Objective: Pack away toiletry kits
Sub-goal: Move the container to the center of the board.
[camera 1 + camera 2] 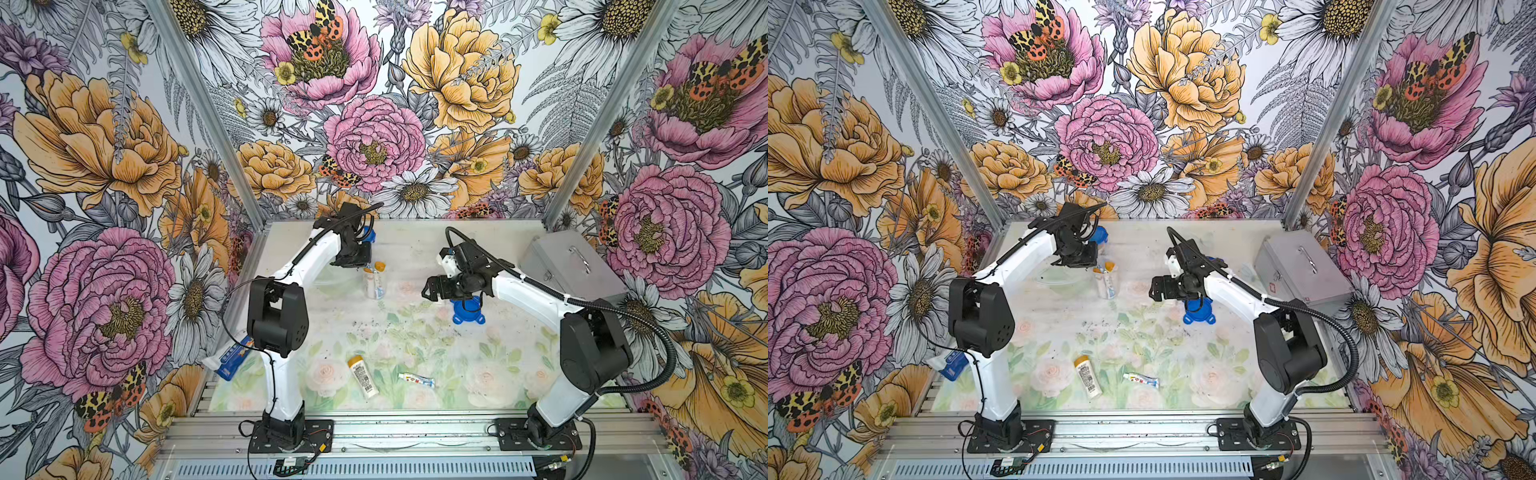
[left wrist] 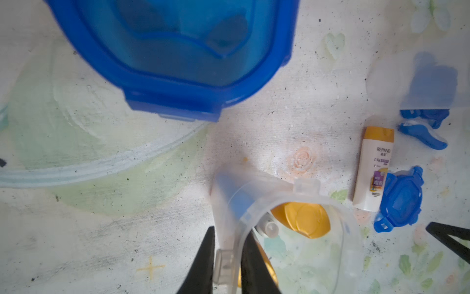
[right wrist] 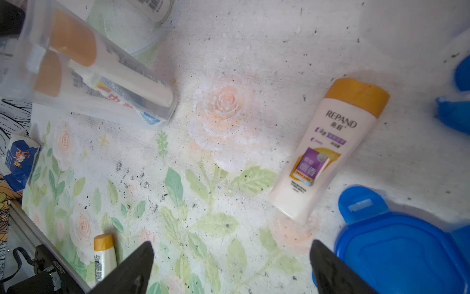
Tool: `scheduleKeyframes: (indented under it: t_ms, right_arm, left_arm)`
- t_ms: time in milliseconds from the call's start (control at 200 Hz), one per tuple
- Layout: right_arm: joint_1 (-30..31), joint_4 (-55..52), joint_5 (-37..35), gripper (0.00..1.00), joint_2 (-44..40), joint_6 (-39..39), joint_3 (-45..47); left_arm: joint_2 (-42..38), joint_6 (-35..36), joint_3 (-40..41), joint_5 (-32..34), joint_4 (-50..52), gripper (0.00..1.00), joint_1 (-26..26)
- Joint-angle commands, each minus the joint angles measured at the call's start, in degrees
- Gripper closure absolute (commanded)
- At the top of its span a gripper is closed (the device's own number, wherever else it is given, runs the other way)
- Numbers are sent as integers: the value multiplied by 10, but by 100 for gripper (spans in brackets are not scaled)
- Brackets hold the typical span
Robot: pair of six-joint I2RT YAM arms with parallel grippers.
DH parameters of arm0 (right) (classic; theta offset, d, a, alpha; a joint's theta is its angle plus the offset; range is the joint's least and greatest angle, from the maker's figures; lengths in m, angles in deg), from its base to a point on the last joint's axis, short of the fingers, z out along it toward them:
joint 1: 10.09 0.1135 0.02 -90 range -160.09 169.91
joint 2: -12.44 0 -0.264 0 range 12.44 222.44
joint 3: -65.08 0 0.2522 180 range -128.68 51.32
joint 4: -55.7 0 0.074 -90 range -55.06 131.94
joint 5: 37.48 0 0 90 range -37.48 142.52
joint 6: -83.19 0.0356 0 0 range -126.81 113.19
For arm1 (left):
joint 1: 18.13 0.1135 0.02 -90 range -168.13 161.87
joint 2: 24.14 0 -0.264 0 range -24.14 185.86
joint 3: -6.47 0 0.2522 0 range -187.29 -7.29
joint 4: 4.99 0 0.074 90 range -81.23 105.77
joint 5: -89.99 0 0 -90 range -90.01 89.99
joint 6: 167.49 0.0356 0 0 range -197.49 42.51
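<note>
At the back of the table [image 1: 415,249], the left gripper [image 2: 230,230] is clamped on the rim of the standing cup [image 1: 375,286]. Inside are two bottles [image 3: 73,38], orange caps up, and a tube [image 3: 114,94]. The right gripper [image 3: 232,243] is apart and empty above a flat loose bottle [image 3: 325,150] marked "REPAND", its base just beside a blue lid [image 3: 407,254].

Bright, even, diffuse light; soft close-range blur in wrist views.

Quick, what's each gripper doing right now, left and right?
Left gripper: closed on the rim of the clear cup.
Right gripper: open, holding nothing.
</note>
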Motion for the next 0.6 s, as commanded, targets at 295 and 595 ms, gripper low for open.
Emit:
scheduleKeyframes:
  t_ms: [295, 595]
  right_arm:
    - [-11, 16, -23, 5, -19, 28, 1]
    - [-29, 13, -71, 5, -57, 55, 35]
  left_arm:
    - [-7, 12, 1, 17, -2, 94, -31]
    - [-31, -5, 14, 41, 6, 95, -76]
